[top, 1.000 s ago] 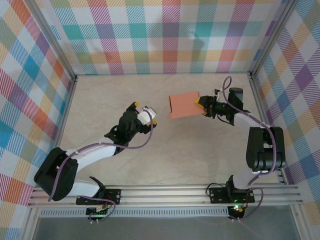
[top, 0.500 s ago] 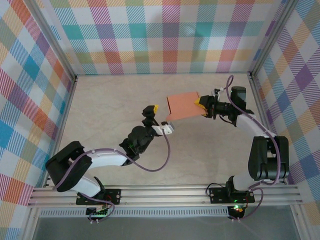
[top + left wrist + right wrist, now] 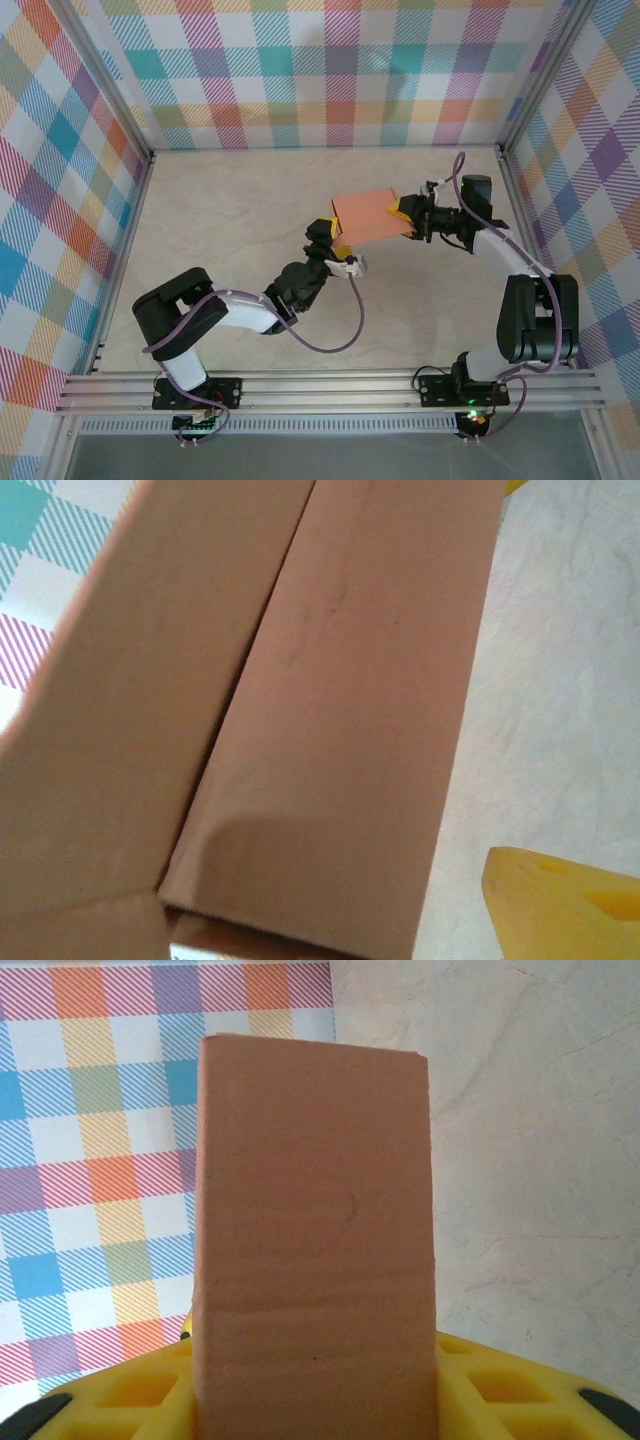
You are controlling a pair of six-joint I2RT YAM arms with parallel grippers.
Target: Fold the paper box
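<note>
The paper box (image 3: 365, 215) is a salmon-orange folded box held off the table near the middle right. My right gripper (image 3: 405, 218) is shut on its right end. In the right wrist view the box (image 3: 315, 1240) stands up between both yellow fingers (image 3: 510, 1390). My left gripper (image 3: 333, 240) sits at the box's lower left corner, open, with its yellow tips straddling that edge. In the left wrist view the box (image 3: 340, 730) lies very close. One yellow finger (image 3: 560, 905) stands apart from the box, with table showing between them. The other finger is hidden.
Plaid walls (image 3: 330, 70) close the cell at the back and on both sides. An aluminium rail (image 3: 330, 390) with the arm bases runs along the near edge. The pale table (image 3: 220, 210) lies open to the left of the arms.
My left arm has swung right and forward from mid-table to the box's lower left corner, its jaws narrowing a little. The right gripper has kept its hold, nearly still.
</note>
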